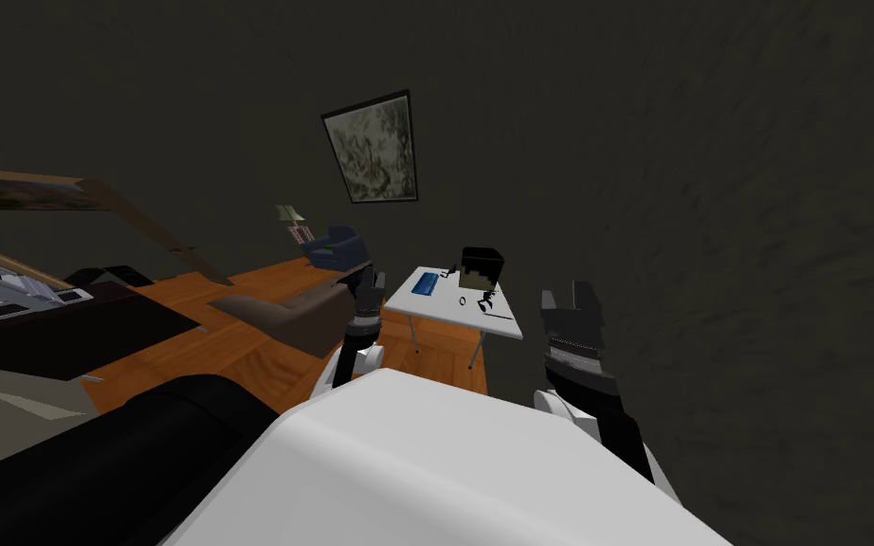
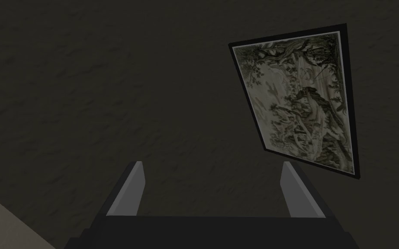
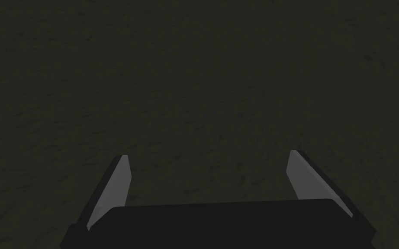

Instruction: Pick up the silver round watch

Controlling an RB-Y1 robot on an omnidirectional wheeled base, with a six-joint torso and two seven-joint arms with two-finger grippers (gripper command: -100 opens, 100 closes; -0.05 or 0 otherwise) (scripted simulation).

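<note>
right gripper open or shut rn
Open. In its wrist view the right gripper has its fingers standing wide apart, with nothing held between them.

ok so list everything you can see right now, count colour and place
table: one, white, ahead on the orange floor
watch: one, small ring, colour unclear, mid-table
box: one, black, table's far edge
flat item: one, blue, table's left end
armchair: one, blue, beyond the table, left
lamp: one, pale, behind the armchair
couch: one, brown, left of the table
framed picture: one, dark frame, on the wall
left gripper: open, nothing held
right gripper: open, nothing held
</note>
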